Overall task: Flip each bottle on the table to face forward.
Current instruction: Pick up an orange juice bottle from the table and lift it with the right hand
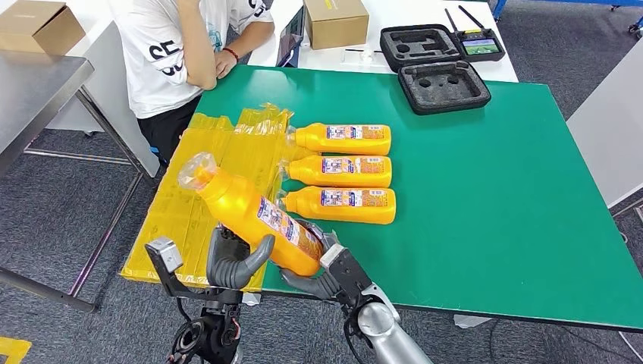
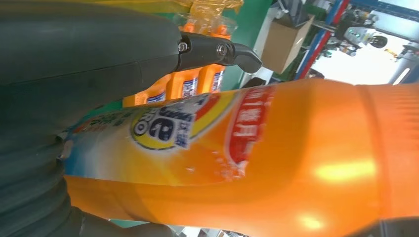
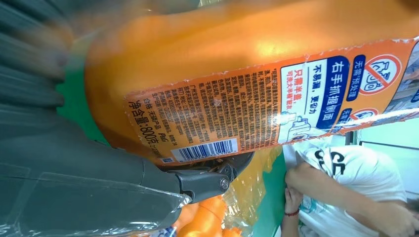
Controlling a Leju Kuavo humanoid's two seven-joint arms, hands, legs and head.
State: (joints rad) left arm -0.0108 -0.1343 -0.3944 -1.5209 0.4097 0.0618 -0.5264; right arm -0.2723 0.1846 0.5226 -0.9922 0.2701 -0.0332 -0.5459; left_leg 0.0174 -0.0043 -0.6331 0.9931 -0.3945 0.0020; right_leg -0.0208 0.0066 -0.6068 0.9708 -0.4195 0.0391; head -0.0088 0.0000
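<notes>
Bottle [image 1: 254, 214] no. 4 is up off the green table [image 1: 493, 205], held tilted in the right hand near the front edge, cap end w/ clear wrap pointing up and to the robot's left. Left hand [image 1: 236, 262] fingers are open round its lower body; right hand [image 1: 327, 271] cups the base end. Three other bottles [image 1: 345, 173] lie side by side on the table just beyond, labels up, beside yellow plastic sheets [image 1: 189, 212]. Step in hand, prob: mid-flip. Right wrist view shows barcode side; left wrist view the logo side. Next: roll logo face up, lay it parallel in the row w/o knocking the nearest one.
</notes>
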